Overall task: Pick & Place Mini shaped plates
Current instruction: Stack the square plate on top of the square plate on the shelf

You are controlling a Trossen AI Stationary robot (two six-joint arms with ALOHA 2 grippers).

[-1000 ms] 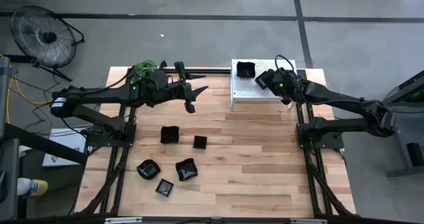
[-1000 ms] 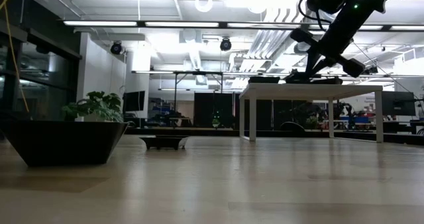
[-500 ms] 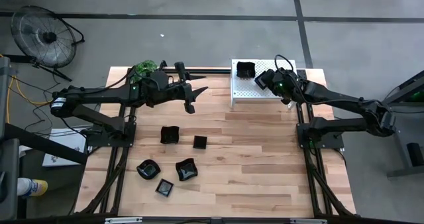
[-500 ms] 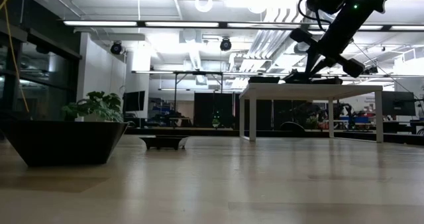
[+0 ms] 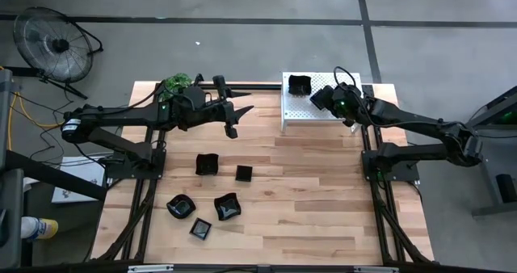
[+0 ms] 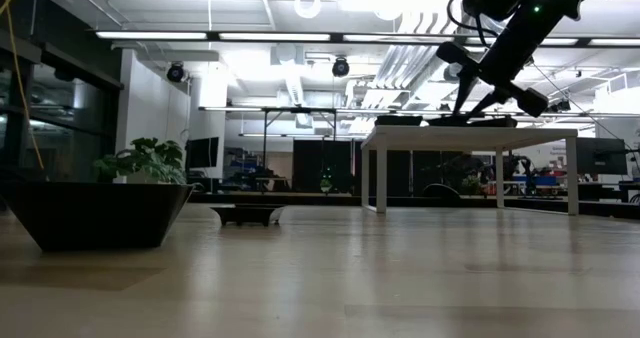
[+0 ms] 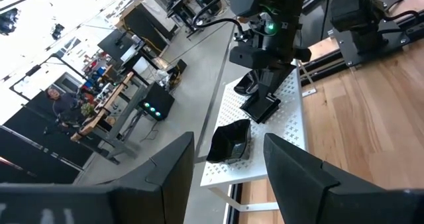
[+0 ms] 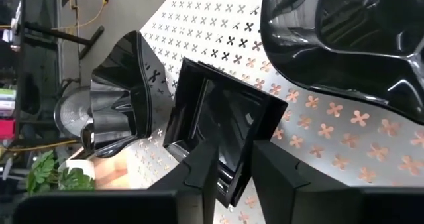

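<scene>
Several glossy black mini shaped plates (image 5: pixel 207 164) lie on the wooden table near its left side. A white perforated rack (image 5: pixel 300 115) at the far edge carries three more: a wavy one (image 8: pixel 122 91), a larger one (image 8: pixel 351 38) and a square one (image 8: pixel 225 124). My right gripper (image 8: pixel 232 177) hangs over the rack, slanting down, open. Its fingers stand on either side of the square plate's near rim. My left gripper (image 5: pixel 241 119) waits open above the table, to the left of the rack, holding nothing. My right gripper has one finger (image 8: pixel 199 177) on each side of the square plate's near rim (image 8: pixel 230 184), coming from above at a slant. Whether either finger touches the rim, I cannot tell. The plate lies flat on the rack.
A small green plant (image 5: pixel 176 82) sits at the table's far left corner. A floor fan (image 5: pixel 56 39) stands beyond the table. The arm bases (image 5: pixel 388 164) stand at both sides, with bare wood between and toward the near edge. A person (image 7: pixel 63 105) shows far off in the room.
My right gripper has opened over the rack without shifting, and the square plate now lies flat on the rack between its fingers.
</scene>
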